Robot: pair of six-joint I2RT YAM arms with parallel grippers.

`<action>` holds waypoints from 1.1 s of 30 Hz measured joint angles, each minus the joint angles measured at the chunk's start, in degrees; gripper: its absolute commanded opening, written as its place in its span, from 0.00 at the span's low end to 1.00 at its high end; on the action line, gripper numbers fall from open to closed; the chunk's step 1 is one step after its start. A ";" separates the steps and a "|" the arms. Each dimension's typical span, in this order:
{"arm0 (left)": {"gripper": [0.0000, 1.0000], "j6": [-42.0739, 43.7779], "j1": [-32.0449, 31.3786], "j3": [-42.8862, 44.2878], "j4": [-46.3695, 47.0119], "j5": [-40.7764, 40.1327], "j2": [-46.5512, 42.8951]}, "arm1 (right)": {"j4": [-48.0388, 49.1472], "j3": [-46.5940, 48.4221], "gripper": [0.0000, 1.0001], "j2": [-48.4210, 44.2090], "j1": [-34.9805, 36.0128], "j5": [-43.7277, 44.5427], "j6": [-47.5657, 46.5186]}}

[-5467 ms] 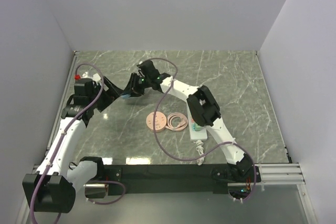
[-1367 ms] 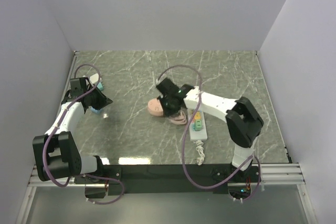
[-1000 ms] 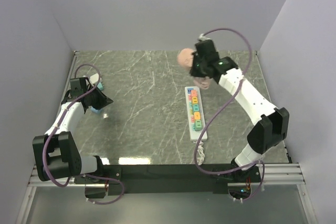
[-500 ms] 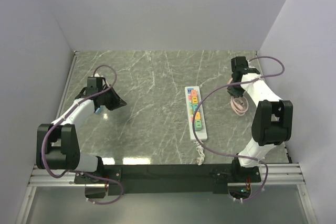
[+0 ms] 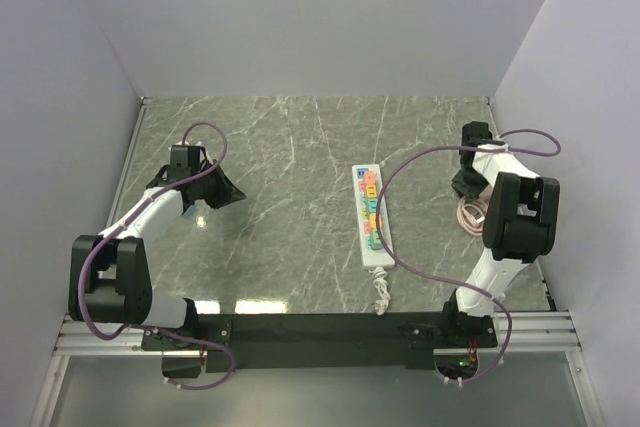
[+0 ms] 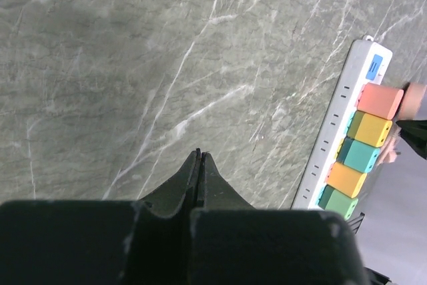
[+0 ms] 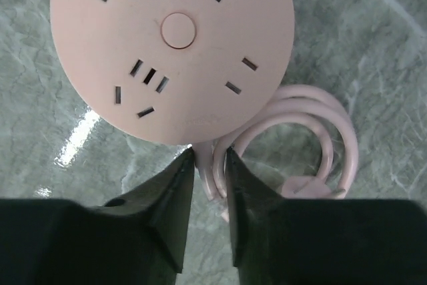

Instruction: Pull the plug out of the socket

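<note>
The socket point(image 5: 372, 217), a long white strip with a row of coloured outlets point(image 6: 363, 155), lies in the middle of the table with nothing plugged into it. My right gripper point(image 7: 209, 155) is low at the table's right side point(image 5: 466, 187), its fingers opening around two strands of a pink cord point(image 7: 293, 118). That cord coils from a round pink outlet hub point(image 7: 173, 45) resting on the table. A pink lump at the coil's end point(image 7: 303, 188) looks like the plug, partly hidden by my finger. My left gripper point(image 6: 200, 153) is shut and empty, well left of the socket point(image 5: 232, 197).
The socket's short white cord point(image 5: 381, 292) trails toward the near edge. Grey walls close the table on the left, back and right. A purple cable point(image 5: 420, 177) from the right arm arcs over the table between the socket and the pink coil point(image 5: 470, 213).
My right arm carried the pink hub and cord from beside the socket to the back, then to the right side, and lowered it. My left gripper shifted slightly right and is now shut.
</note>
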 measured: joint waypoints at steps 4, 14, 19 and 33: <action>0.00 0.02 0.00 0.00 0.04 0.02 0.00 | 0.59 -0.26 0.61 0.26 0.17 -1.07 0.22; 0.01 0.04 -0.20 0.00 0.00 0.07 0.00 | 1.33 -7.39 0.35 -16.02 2.95 -6.23 0.50; 0.01 0.04 -0.42 0.00 0.00 0.15 0.02 | 4.92 -11.72 0.00 -23.15 12.33 -11.41 0.07; 0.01 -0.04 -2.03 -0.24 0.24 0.44 1.29 | 13.44 -20.24 0.00 -11.93 27.36 -19.91 -2.23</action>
